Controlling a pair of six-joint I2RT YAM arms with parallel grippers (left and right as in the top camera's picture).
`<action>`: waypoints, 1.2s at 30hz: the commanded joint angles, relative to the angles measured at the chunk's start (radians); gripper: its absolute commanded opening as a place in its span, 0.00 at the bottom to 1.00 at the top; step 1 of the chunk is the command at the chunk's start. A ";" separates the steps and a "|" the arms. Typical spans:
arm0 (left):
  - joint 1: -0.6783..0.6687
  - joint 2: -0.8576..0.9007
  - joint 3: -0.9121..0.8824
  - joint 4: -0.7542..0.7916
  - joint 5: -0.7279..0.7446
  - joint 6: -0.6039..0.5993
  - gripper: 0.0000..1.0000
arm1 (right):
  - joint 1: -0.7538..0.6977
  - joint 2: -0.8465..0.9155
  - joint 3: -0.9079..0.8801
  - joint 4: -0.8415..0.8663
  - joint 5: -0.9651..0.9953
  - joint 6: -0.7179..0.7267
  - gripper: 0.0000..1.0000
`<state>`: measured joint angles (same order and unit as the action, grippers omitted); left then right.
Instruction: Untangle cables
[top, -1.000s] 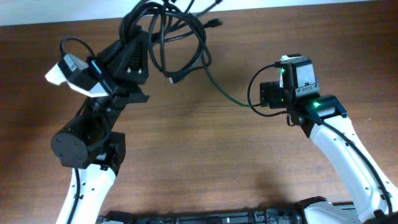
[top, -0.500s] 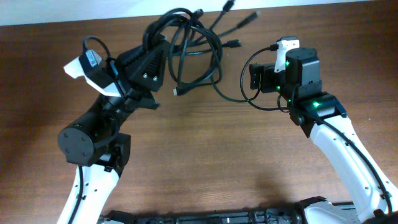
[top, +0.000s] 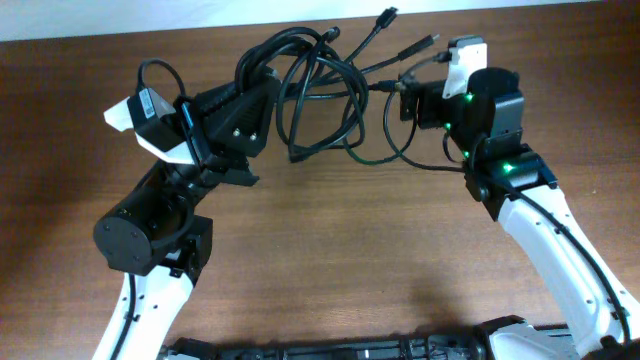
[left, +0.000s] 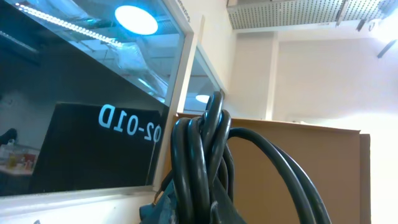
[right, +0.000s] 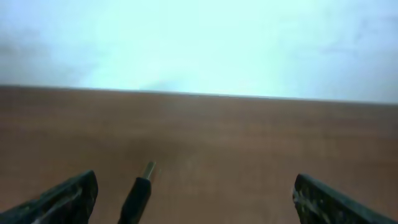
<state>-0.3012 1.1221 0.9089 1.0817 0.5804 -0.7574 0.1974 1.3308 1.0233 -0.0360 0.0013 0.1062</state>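
Observation:
The cables (top: 322, 108) are a bunch of black loops hanging over the far middle of the table, with plug ends (top: 386, 16) fanning out toward the back edge. My left gripper (top: 267, 88) is shut on the bundle's left side. In the left wrist view the cords (left: 200, 163) rise thickly out of the teal fingers (left: 163, 210). My right gripper (top: 399, 98) stands open just right of the loops, facing them. In the right wrist view one black plug with a metal tip (right: 140, 191) lies between the wide-apart fingertips (right: 69, 198), nearer the left one.
The brown wooden table (top: 330, 240) ends at a far edge close behind the cables, with a white surface (top: 100, 15) beyond. Each arm carries its own thicker black wire (top: 412, 140).
My left gripper has carried the bundle to the right and slightly nearer. My right gripper has moved toward the far edge and closer to the cables, staying wide open.

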 joint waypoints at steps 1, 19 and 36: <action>-0.006 -0.009 0.014 0.002 0.008 -0.016 0.00 | 0.005 0.000 0.003 0.065 -0.069 0.006 0.99; -0.006 -0.009 0.014 -0.024 0.031 -0.016 0.00 | -0.008 0.001 0.003 0.146 -0.031 0.177 0.99; -0.006 -0.009 0.014 -0.058 0.107 -0.016 0.00 | -0.008 0.001 0.003 0.504 -0.030 -0.116 0.99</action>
<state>-0.3012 1.1221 0.9089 1.0359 0.6525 -0.7612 0.1932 1.3308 1.0195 0.4740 -0.0429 0.0875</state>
